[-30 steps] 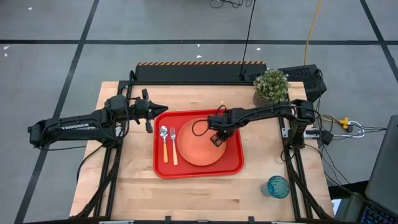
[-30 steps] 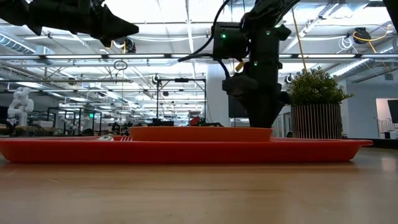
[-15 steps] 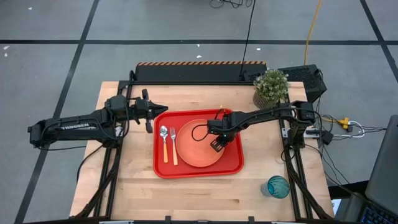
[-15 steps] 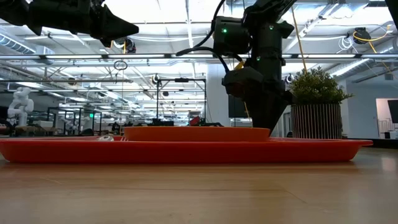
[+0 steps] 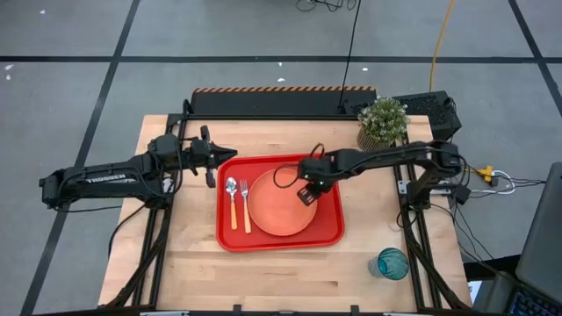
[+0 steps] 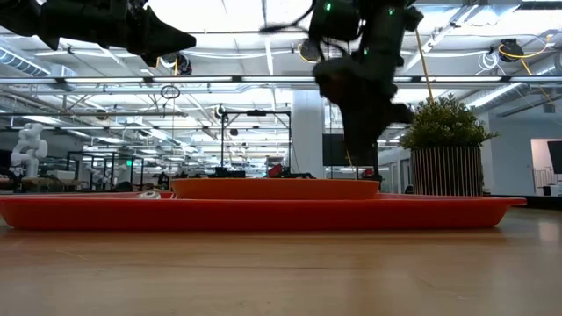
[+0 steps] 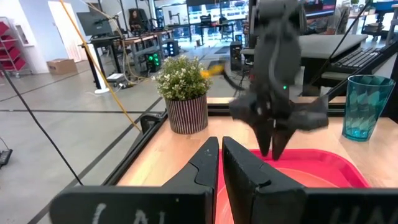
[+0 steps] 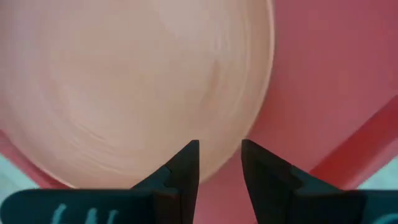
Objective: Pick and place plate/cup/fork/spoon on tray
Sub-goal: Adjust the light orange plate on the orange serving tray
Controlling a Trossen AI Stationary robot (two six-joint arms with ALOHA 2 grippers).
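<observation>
Right wrist view shows you the right gripper [image 8: 219,163] first: its jaws are open with nothing between them, just above the rim of the plate [image 8: 124,81]. The plate lies flat in the tray [image 8: 323,87], directly under the fingers. Beyond the plate, on the side away from this arm, the fork [image 5: 244,205] and the spoon [image 5: 232,203] lie side by side in the tray — so three things are placed, I judge. Well apart, behind the right gripper at the near table corner, the cup [image 5: 392,262] stands on the wood, not yet taken. Your next move is to go down to the plate's rim and close the jaws there. The left gripper [image 5: 221,151], nearly closed and empty, waits beyond the tray's far corner.
</observation>
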